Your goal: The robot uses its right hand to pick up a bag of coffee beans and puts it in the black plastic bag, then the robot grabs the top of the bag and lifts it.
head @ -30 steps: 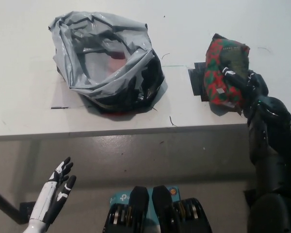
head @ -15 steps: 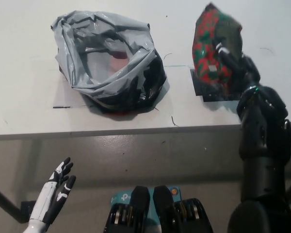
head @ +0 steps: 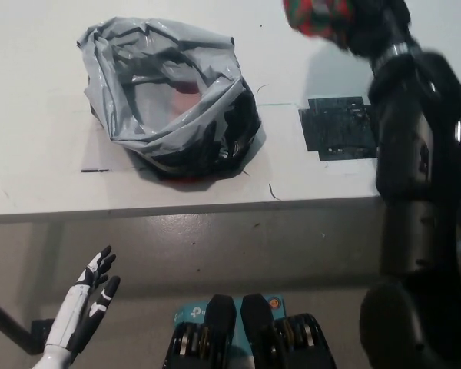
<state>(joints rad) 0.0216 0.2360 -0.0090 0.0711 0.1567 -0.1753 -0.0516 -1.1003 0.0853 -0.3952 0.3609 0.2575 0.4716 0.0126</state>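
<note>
Resting nearest, low at the left below the counter edge, the white left hand (head: 88,304) hangs empty with fingers spread. Past it, the counter (head: 38,177) carries the grey and black plastic bag (head: 169,100), slumped at centre-left, its mouth gaping upward and its rim crumpled unevenly; something reddish shows inside, too dim to identify. To the right lies a dark flat mat (head: 338,127), bare. Farthest off, at the top right edge, the black right hand (head: 361,23) grips the bag of coffee beans (head: 311,14), red and green, lifted clear of the counter and partly cut off by the frame. The load is blurred, so grip detail is unclear. Risks, as I judge them: the coffee bag sits well right of the opening, and a sideways carry could clip the floppy near rim, folding it shut or dragging the plastic bag along. A loose hold could drop it short.
</note>
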